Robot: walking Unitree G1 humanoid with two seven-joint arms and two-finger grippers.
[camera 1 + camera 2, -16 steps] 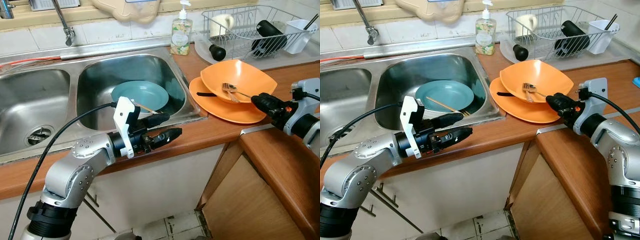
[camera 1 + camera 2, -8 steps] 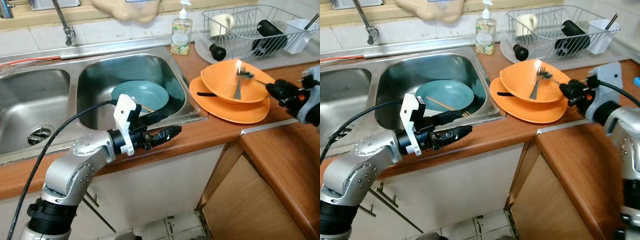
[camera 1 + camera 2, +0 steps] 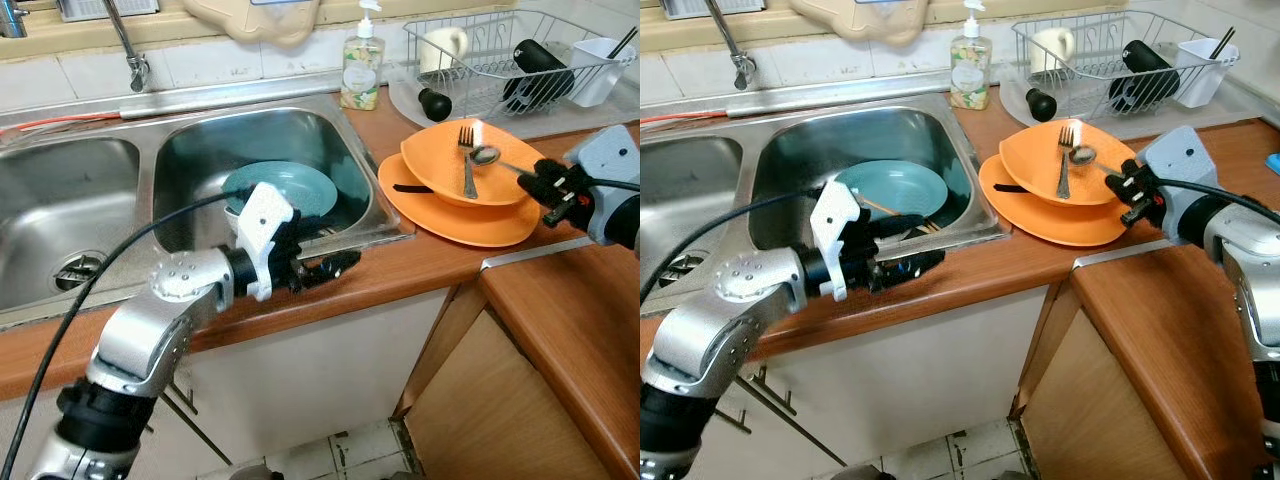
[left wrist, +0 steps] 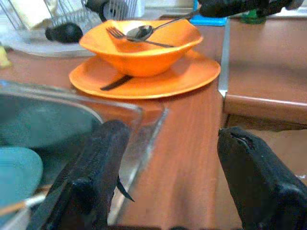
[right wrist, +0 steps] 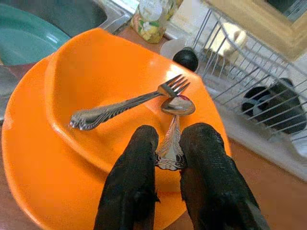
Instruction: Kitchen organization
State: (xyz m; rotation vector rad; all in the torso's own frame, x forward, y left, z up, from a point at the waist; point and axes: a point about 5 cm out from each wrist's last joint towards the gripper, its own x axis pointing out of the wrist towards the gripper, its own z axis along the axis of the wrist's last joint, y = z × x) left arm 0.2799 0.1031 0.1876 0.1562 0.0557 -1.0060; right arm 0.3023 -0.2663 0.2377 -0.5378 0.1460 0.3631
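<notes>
Right gripper [image 5: 168, 143] pinches the spoon [image 5: 173, 127] handle, bowl end over the orange bowl [image 3: 500, 165], beside the fork [image 3: 466, 160] lying in it. Bowl sits on an orange plate [image 3: 440, 215] right of the sink [image 3: 200, 150]. Left gripper [image 4: 168, 158] hovers at the sink's near-right corner, jaws apart, holding nothing.

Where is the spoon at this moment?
The spoon is held by its handle between the fingers of the right gripper, above the orange bowl on the counter right of the sink; its head is beside the fork lying in that bowl.
</notes>
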